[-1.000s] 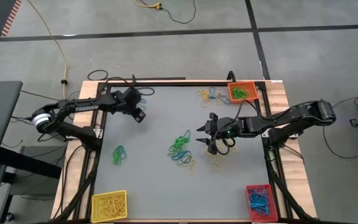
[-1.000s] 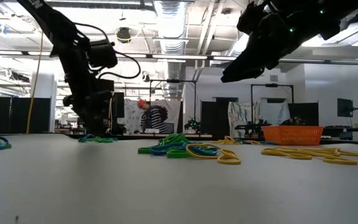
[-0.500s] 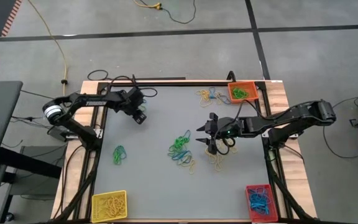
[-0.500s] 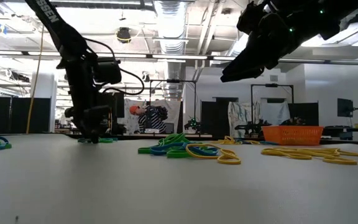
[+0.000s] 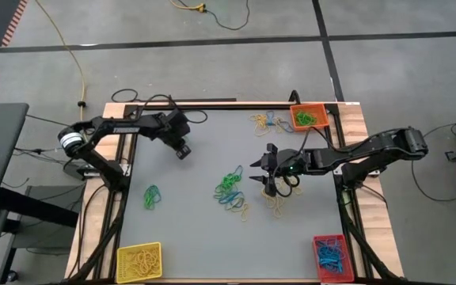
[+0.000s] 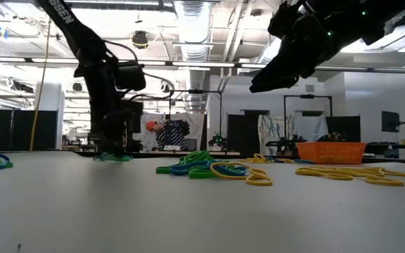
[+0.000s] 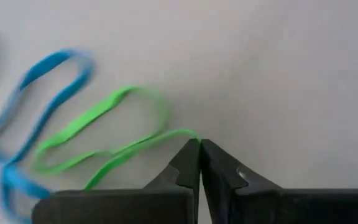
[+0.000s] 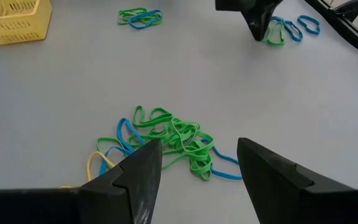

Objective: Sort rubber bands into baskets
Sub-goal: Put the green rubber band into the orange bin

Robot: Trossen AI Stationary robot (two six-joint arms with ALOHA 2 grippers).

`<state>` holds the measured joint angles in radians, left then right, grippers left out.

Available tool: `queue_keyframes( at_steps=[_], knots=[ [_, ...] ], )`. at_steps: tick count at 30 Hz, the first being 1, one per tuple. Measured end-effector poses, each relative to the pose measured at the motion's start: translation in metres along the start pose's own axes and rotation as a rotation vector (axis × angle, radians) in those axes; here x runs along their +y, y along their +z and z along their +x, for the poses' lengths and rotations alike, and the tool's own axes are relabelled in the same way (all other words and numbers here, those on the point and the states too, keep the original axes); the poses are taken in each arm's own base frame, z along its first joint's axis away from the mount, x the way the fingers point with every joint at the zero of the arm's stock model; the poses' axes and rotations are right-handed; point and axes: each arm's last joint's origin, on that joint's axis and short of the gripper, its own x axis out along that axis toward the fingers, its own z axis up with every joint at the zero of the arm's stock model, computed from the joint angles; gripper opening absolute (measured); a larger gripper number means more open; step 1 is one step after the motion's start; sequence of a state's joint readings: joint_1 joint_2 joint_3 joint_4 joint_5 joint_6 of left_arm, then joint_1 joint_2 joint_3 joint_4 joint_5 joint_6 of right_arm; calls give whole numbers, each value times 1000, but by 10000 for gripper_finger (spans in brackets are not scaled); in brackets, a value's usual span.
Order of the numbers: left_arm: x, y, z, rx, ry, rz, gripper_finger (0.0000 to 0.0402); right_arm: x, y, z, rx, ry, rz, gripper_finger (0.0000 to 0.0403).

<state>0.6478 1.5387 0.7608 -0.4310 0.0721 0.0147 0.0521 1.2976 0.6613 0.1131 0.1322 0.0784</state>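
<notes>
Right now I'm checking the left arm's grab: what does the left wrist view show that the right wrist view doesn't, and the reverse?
Only the left wrist view shows the left gripper shut on a green rubber band, with a blue rubber band beside it. Only the right wrist view shows the open right gripper, the tangled pile of bands and the yellow basket. Both show the left gripper at its bands on the grey table.
</notes>
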Motion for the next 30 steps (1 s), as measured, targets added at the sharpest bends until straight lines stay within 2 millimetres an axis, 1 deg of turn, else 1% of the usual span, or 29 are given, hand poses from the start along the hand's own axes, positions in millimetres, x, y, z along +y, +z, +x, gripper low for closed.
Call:
queue_keyframes(
  at_steps=[3, 7, 14, 19, 23, 27, 30],
  knots=[
    [-17, 10, -5, -35, -66, 57, 0, 0, 0, 0, 0, 0, -4, 240],
    [-42, 26, -15, -89, -110, 144, 0, 0, 1, 0, -6, 0, -11, 240],
    [-95, 54, -45, -234, -239, 351, 0, 2, -4, 1, -116, 12, -41, 240],
    [-126, 65, -63, -341, -376, 475, 0, 2, -2, 0, -142, 15, -69, 240],
    [-142, 66, -69, -402, -463, 527, 0, 6, 1, -1, -179, 29, -105, 240],
    [-152, 67, -73, -444, -535, 562, 0, 12, 4, -2, -216, 44, -144, 240],
    [-158, 67, -75, -479, -556, 578, 0, 16, 2, 5, -233, 54, -164, 240]
  ],
)
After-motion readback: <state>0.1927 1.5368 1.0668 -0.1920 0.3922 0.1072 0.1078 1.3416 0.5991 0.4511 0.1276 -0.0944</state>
